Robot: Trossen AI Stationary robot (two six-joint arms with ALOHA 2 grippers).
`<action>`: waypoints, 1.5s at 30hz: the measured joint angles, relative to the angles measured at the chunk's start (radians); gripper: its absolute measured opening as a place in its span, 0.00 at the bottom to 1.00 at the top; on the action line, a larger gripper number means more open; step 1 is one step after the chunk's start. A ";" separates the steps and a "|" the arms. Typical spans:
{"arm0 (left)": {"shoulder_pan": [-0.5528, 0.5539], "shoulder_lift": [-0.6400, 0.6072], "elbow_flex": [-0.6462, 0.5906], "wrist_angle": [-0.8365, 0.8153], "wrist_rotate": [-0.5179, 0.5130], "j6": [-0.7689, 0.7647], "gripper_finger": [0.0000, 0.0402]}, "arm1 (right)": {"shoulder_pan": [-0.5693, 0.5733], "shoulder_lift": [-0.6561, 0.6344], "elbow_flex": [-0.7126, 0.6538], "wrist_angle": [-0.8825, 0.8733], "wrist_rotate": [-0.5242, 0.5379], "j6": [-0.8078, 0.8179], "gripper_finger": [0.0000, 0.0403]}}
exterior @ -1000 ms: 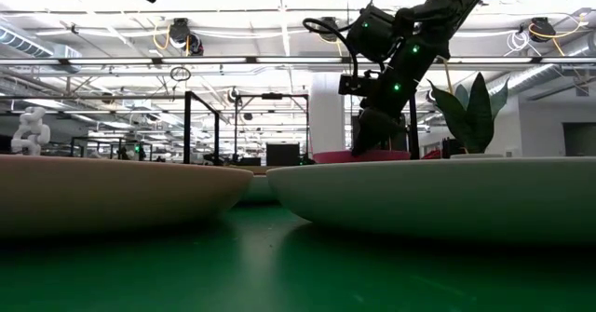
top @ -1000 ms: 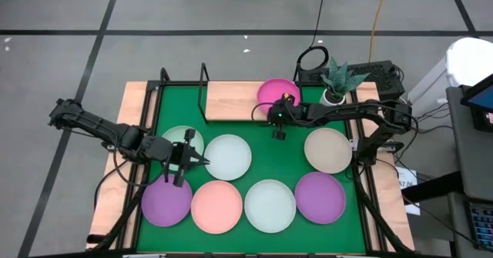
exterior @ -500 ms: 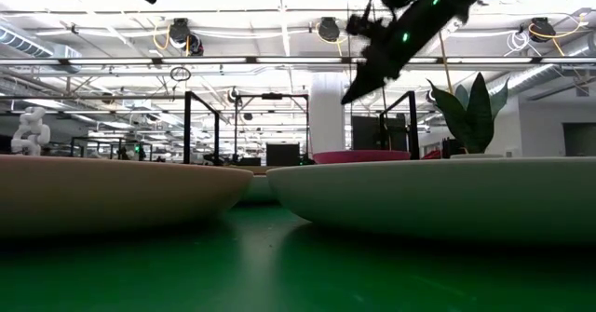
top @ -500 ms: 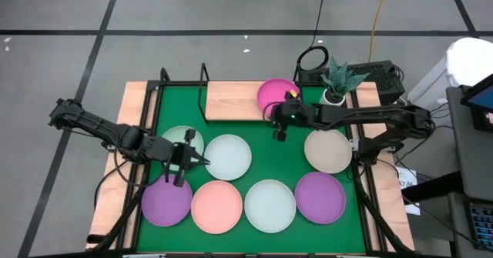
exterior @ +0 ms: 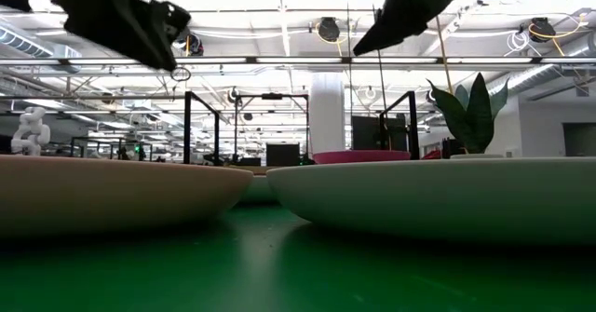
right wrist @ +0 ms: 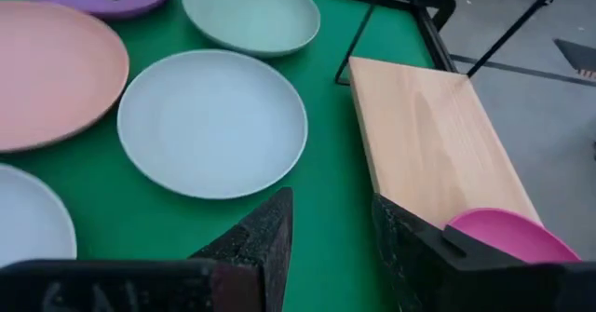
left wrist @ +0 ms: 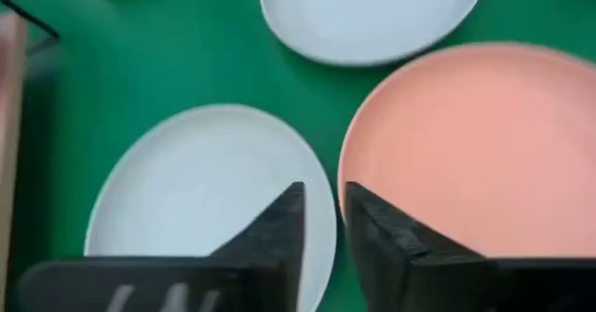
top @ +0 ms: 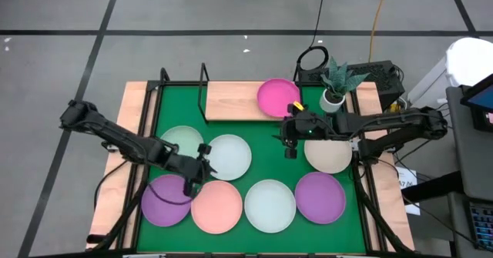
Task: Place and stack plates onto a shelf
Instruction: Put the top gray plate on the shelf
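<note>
Two claws above a green mat, seven plates laid out, one on the shelf.

Left claw (top: 194, 179) nearly closed, holding nothing, hovering between white plate and salmon pink plate (top: 217, 206), with purple plate just behind and mint plate (top: 180, 142) off to one side. Right claw (top: 290, 137) parted, empty, raised over green mat (top: 273, 159) just beside beige plate (top: 328, 151); magenta plate (top: 277, 97) behind it, resting on wooden shelf (top: 231, 100) at the end nearest that claw. Another white plate (top: 269, 205) and second purple plate (top: 320, 197) in the near row on the bench (top: 135, 96).
</note>
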State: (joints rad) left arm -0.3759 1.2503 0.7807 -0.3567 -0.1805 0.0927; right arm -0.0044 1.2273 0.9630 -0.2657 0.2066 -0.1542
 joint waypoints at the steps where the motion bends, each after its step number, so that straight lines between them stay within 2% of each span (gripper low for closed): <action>1: 0.001 0.015 0.000 -0.001 -0.002 -0.004 0.28 | 0.002 0.001 0.000 -0.002 0.000 -0.006 0.32; 7: 0.007 0.073 0.000 -0.056 -0.004 0.003 0.47 | 0.002 0.010 0.000 -0.005 0.001 -0.013 0.32; 12: 0.008 0.109 0.000 -0.125 -0.004 0.039 0.49 | 0.002 0.009 0.000 -0.002 0.001 -0.014 0.32; 18: 0.008 0.166 0.000 -0.201 -0.012 0.119 0.45 | 0.002 0.008 0.000 -0.002 0.001 -0.014 0.32; 24: 0.015 0.244 -0.013 -0.195 -0.031 0.255 0.42 | 0.002 0.008 0.000 -0.002 0.001 -0.014 0.32; 28: 0.032 0.283 -0.014 -0.193 -0.089 0.284 0.41 | 0.002 0.008 0.000 -0.003 0.001 -0.015 0.32; 35: 0.058 0.301 -0.014 -0.192 -0.099 0.312 0.40 | 0.002 0.008 -0.001 -0.010 0.001 -0.037 0.32; 38: 0.063 0.301 -0.014 -0.190 -0.099 0.347 0.34 | 0.002 0.008 -0.001 -0.010 0.001 -0.044 0.32; 45: 0.063 0.301 -0.014 -0.189 -0.099 0.378 0.13 | 0.002 0.008 -0.001 -0.009 0.001 -0.044 0.32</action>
State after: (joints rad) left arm -0.3134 1.5517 0.7670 -0.5458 -0.2793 0.4707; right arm -0.0025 1.2354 0.9619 -0.2751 0.2073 -0.1982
